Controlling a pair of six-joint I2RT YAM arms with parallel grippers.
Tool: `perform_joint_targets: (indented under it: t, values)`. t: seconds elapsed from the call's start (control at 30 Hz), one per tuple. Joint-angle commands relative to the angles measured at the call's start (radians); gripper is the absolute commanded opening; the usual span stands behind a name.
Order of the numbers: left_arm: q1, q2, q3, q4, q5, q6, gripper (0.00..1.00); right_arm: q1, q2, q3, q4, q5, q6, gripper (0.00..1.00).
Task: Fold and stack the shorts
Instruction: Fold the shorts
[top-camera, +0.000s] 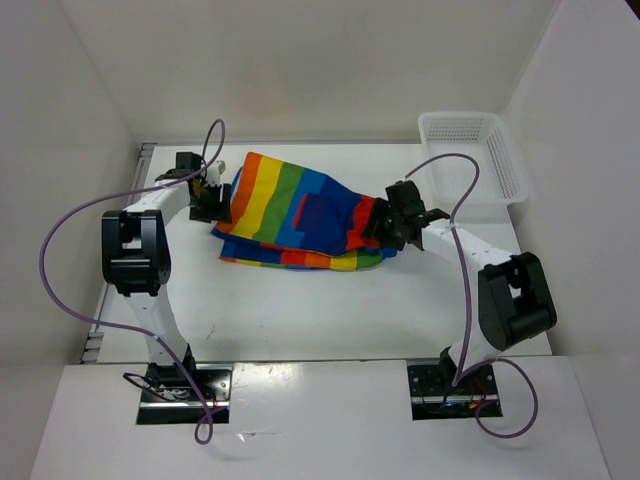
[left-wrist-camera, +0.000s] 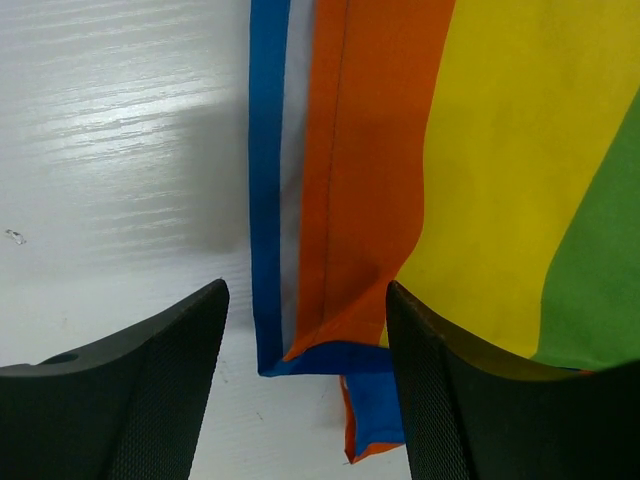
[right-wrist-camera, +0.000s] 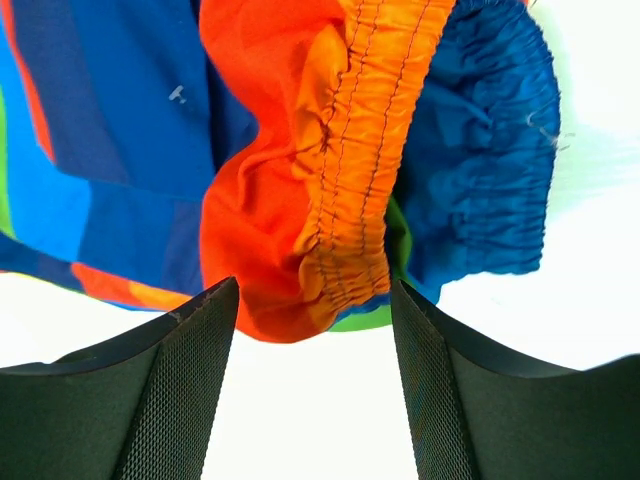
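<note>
The shorts (top-camera: 300, 215) lie left-to-right, waistband (right-wrist-camera: 350, 150) at the right gripper (top-camera: 383, 226), hems (left-wrist-camera: 330, 358) at the left gripper (top-camera: 218, 205), all fingers (right-wrist-camera: 170, 400) apart.

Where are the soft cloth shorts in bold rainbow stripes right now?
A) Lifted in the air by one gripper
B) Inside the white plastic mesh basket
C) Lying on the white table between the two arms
C: the shorts lie on the table, with the left gripper and right gripper open at either end, and the basket standing apart.

White links (top-camera: 163, 312), bulky black joints (top-camera: 135, 252), looping purple cables (top-camera: 41, 260), black textured end effector fingers (left-wrist-camera: 150, 400).
</note>
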Motion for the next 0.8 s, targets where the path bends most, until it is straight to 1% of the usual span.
perform_joint_targets:
  t: [0.0,0.07,0.1,0.17,0.23,0.27,0.4,0.43,0.53,0.57,0.63,0.7,0.73,0.77]
  values:
    - [0.002,0.012,-0.015,0.017,0.013,0.004,0.72,-0.007,-0.064,-0.023,0.005,-0.02,0.053,0.68]
    - [0.002,0.013,-0.041,0.017,-0.016,0.004,0.72,-0.007,-0.081,-0.047,0.005,-0.02,0.069,0.68]
    - [0.002,0.002,-0.052,0.029,-0.025,0.004,0.72,-0.007,-0.101,-0.047,0.005,-0.02,0.082,0.7]
    - [0.002,0.002,-0.075,0.041,-0.037,0.004,0.72,-0.007,-0.101,-0.078,0.046,-0.029,0.095,0.7]
    - [0.002,0.011,-0.085,0.041,-0.038,0.004,0.68,-0.016,-0.086,-0.078,0.056,-0.04,0.104,0.71]
    - [0.002,0.011,-0.085,0.041,-0.038,0.004,0.61,-0.016,-0.07,-0.069,0.056,-0.04,0.104,0.71]
    - [0.002,0.029,-0.085,0.032,-0.004,0.004,0.42,-0.016,0.006,-0.046,0.101,-0.066,0.093,0.71]
    - [0.002,0.029,-0.075,0.023,0.005,0.004,0.32,-0.016,0.031,-0.035,0.111,-0.066,0.084,0.72]
    - [0.002,0.029,-0.075,0.023,0.005,0.004,0.21,-0.016,0.065,-0.009,0.135,-0.075,0.069,0.72]
    - [0.002,0.029,-0.075,0.023,0.005,0.004,0.17,-0.016,0.088,-0.009,0.135,-0.075,0.06,0.71]
    - [0.002,0.019,-0.075,0.023,0.005,0.004,0.14,-0.027,0.112,0.019,0.135,-0.111,0.06,0.64]
    - [0.002,-0.003,-0.075,0.013,0.005,0.004,0.08,-0.038,0.138,0.028,0.117,-0.111,0.06,0.54]
    - [0.002,-0.012,-0.075,0.013,0.005,0.004,0.06,-0.038,0.138,0.037,0.09,-0.097,0.06,0.41]
    - [0.002,-0.021,-0.075,0.0,0.005,0.004,0.05,-0.038,0.122,0.037,0.076,-0.085,0.06,0.34]
